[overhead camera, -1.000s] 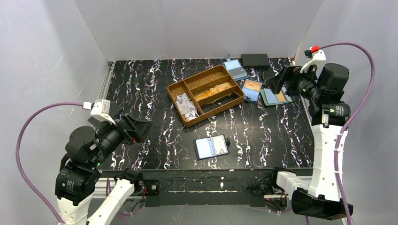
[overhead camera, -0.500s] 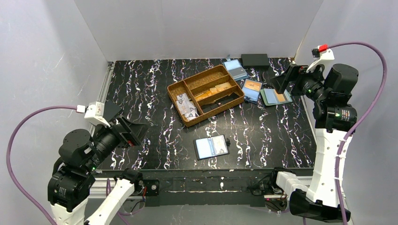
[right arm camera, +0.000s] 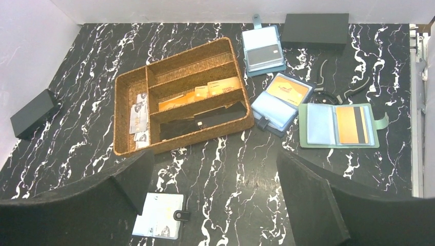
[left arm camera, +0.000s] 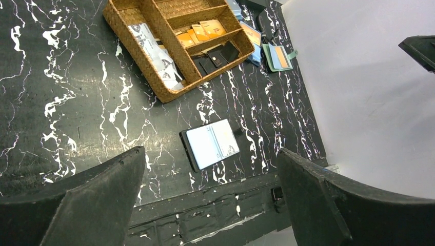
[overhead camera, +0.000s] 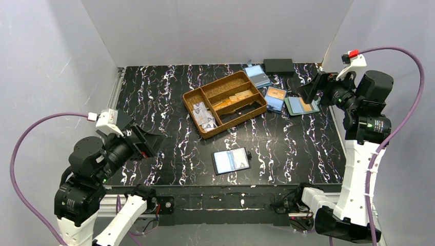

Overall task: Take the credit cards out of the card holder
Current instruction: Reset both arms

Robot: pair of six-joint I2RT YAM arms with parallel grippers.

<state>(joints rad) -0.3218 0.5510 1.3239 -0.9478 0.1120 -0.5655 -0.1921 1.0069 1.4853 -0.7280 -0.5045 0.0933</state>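
The card holder, a small black bifold with a snap tab, lies open near the table's front edge. It shows again in the left wrist view and the right wrist view. Its light blue lining faces up, and a pale credit card with small dark print sits in its right half. My left gripper hangs open above the front left of the table, well left of the holder. My right gripper is open high over the back right. Both hold nothing.
A woven divided tray stands mid-table with pale printed cards, orange cards and dark items. Behind and right of it lie two blue holders, a grey-green holder and a black box.
The right arm has drawn back to the right and slightly up. The left arm has shifted a little at the front left. Both grippers stay open; the holder has not moved.
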